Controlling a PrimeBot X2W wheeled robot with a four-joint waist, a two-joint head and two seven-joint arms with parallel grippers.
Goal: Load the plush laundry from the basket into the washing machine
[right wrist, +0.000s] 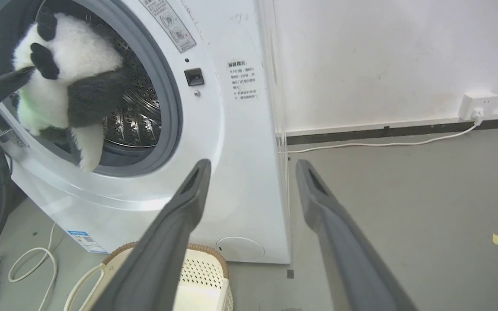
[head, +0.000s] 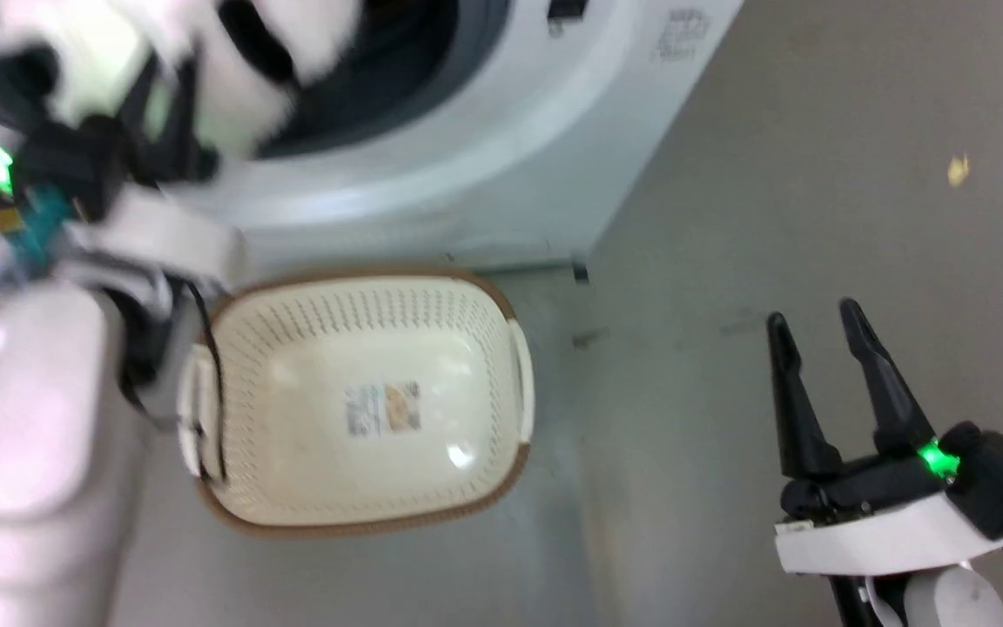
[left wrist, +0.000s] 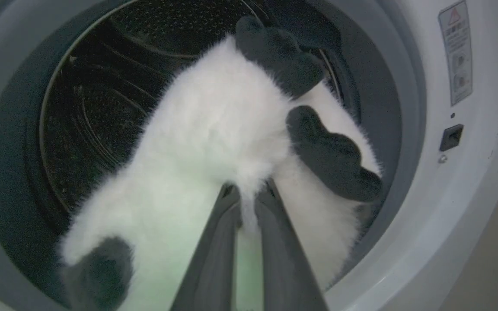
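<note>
The plush panda (left wrist: 214,129) is pinched by the left gripper (left wrist: 248,192) and lies above its tips, in the washing machine (left wrist: 426,224) mouth.

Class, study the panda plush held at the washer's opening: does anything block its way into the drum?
Nothing visible does. The left gripper holds the plush laundry in the open mouth of the washing machine; the drum behind it looks bare. One leg hangs over the grey door seal.
</note>
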